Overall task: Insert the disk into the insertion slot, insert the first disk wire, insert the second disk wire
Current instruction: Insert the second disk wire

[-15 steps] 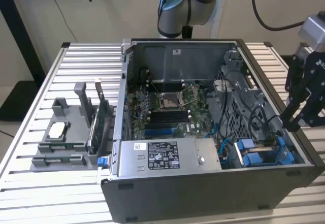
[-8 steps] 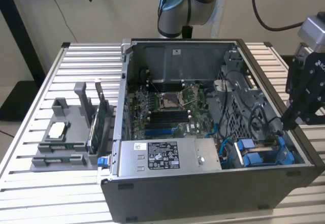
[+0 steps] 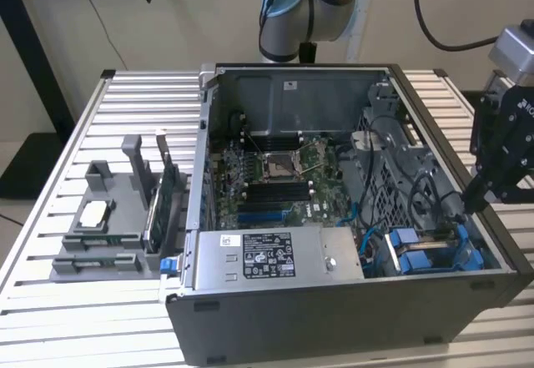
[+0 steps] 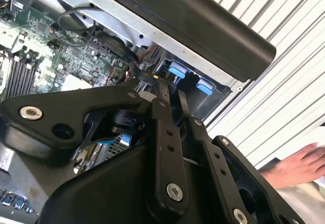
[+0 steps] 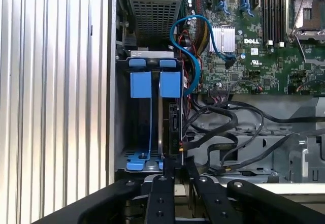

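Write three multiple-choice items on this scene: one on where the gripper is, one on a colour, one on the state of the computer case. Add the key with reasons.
1. In the exterior view, the gripper is nearest to:
A. the grey parts tray
B. the drive bay at the exterior view's right
C. the labelled power-supply box

2. The carrier frame on the disk is:
A. red
B. blue
C. yellow

3. The computer case is:
A. shut by a side panel
B. standing on end
C. open, with the motherboard exposed

Key:
1 B: the gripper reaches down at the case corner that holds the drive bay.
2 B: the first wrist view shows the frame bright blue.
3 C: the motherboard lies in plain sight from above.
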`<state>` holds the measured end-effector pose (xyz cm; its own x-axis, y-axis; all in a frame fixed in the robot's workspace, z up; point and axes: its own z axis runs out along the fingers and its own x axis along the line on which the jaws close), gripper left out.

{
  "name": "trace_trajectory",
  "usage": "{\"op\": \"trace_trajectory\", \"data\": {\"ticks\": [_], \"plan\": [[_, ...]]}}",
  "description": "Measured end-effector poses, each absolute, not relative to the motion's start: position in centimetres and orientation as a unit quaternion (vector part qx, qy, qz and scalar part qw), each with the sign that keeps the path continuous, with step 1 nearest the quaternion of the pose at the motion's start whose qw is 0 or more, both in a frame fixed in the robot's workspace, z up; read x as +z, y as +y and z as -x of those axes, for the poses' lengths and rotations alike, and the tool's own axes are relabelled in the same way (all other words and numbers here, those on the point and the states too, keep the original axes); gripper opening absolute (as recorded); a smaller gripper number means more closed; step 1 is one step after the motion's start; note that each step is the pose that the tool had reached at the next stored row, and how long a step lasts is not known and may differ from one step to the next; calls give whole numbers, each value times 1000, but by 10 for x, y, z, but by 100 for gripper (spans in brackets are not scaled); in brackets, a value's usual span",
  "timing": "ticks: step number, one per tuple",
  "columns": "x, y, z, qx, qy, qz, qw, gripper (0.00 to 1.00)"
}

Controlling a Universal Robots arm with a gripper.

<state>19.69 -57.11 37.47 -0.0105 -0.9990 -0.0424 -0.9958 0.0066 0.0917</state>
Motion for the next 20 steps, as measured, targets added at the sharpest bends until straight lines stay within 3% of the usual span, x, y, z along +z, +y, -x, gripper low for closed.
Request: {"op": "trace_trajectory", "data": {"ticks": [2, 20], "plan": [[375, -571, -197, -48, -709, -703, 17, 16], [379, -571, -192, -48, -709, -703, 17, 16]]}}
